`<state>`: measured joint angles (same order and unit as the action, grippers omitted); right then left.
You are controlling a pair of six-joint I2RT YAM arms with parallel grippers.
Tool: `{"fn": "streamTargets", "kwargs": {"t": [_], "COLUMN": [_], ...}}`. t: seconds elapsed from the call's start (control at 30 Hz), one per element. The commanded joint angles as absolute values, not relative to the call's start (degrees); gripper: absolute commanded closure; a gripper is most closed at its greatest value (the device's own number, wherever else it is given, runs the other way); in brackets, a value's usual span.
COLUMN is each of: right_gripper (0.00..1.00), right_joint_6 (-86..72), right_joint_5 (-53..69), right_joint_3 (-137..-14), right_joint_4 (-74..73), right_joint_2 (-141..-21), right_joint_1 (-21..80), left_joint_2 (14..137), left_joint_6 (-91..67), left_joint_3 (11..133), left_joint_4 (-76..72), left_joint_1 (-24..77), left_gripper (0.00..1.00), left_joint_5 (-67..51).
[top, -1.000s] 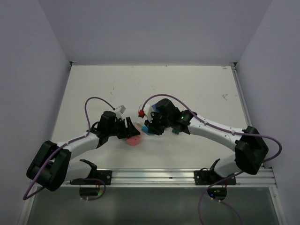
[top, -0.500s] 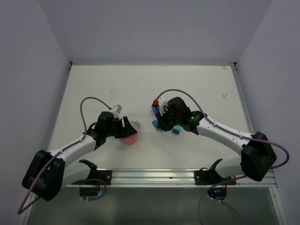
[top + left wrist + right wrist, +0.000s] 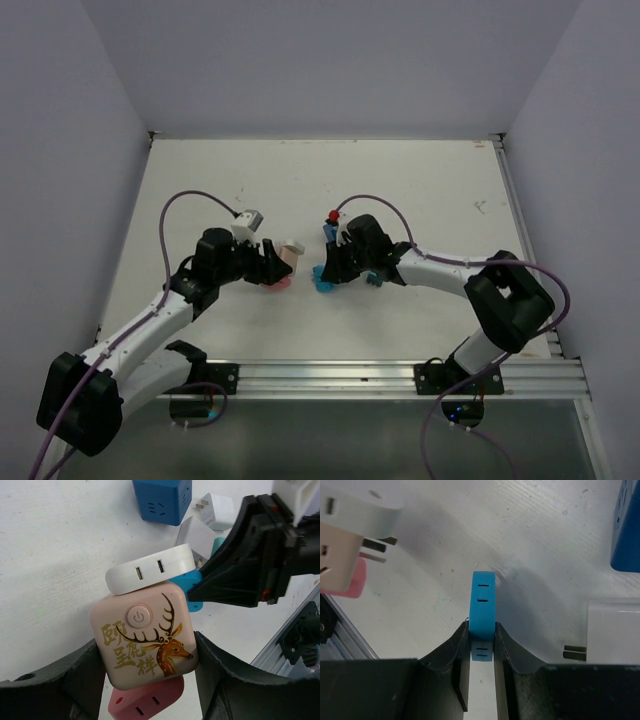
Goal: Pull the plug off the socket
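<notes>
My left gripper [image 3: 147, 680] is shut on a pale pink cube socket [image 3: 145, 640] with a gold deer print; it also shows in the top view [image 3: 288, 254]. A white USB plug adapter [image 3: 150, 570] sits against the cube's far side. The cube's metal prongs [image 3: 372, 550] stick out bare toward my right gripper. My right gripper [image 3: 482, 650] is shut on a thin light-blue socket piece [image 3: 483, 605], held on edge just over the table. A clear gap separates this piece from the prongs. In the top view the two grippers [image 3: 275, 262] [image 3: 325, 275] face each other a little apart.
A darker pink cube [image 3: 142, 705] sits right under the deer cube. A dark blue cube socket [image 3: 160, 500] and two loose white plugs [image 3: 215, 512] [image 3: 200, 535] lie just behind. One white plug [image 3: 615, 630] lies right of my right gripper. The front rail [image 3: 400, 375] is near.
The left gripper has raised the pink cube and drawn it slightly back. The right gripper swung right, then back left with the light-blue piece. Its forearm has folded in.
</notes>
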<state>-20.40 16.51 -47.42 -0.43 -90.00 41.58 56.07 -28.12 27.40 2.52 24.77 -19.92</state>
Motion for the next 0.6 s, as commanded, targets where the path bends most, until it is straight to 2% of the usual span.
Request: {"fn": "streamTargets", "kwargs": {"t": [0.0,0.1,0.13,0.2,0.23,0.4,0.5,0.57], "right_gripper": [0.96,0.86,0.77,0.67,0.59,0.36,0.29,0.28], "right_joint_6": [-25.75,-26.72,-26.72,-26.54,-25.67,-19.88,-15.93,-14.07], "right_joint_5": [18.72,17.93,17.32,15.65,15.47,14.68,13.8,13.89], "right_joint_3": [-49.3,-50.97,-51.41,-52.03,-52.03,-50.1,-49.05,-48.34], "right_joint_4": [6.42,6.68,6.59,5.8,5.54,2.99,0.36,-1.39], "right_joint_2": [-92.54,-95.53,-96.67,-97.03,-96.42,-89.49,-82.46,-77.2], "right_joint_1": [41.22,41.31,41.22,41.22,41.22,41.22,41.22,41.31], "left_joint_2": [53.35,52.56,52.56,52.99,53.26,54.41,53.27,52.13], "left_joint_6": [-20.84,-18.47,-17.85,-15.31,-14.25,-8.19,-6.51,-6.33], "left_joint_3": [32.95,35.24,35.85,37.87,38.75,42.01,40.17,37.72], "left_joint_4": [4.04,5.45,6.15,7.38,9.3,13.88,13.01,10.64], "left_joint_1": [24.43,24.35,24.35,24.35,24.35,24.35,24.35,24.35], "left_gripper": [1.0,1.0,1.0,1.0,1.0,1.0,1.0,1.0], "left_joint_5": [-22.15,-23.55,-24.42,-25.22,-26.09,-28.12,-31.63,-34.97]}}
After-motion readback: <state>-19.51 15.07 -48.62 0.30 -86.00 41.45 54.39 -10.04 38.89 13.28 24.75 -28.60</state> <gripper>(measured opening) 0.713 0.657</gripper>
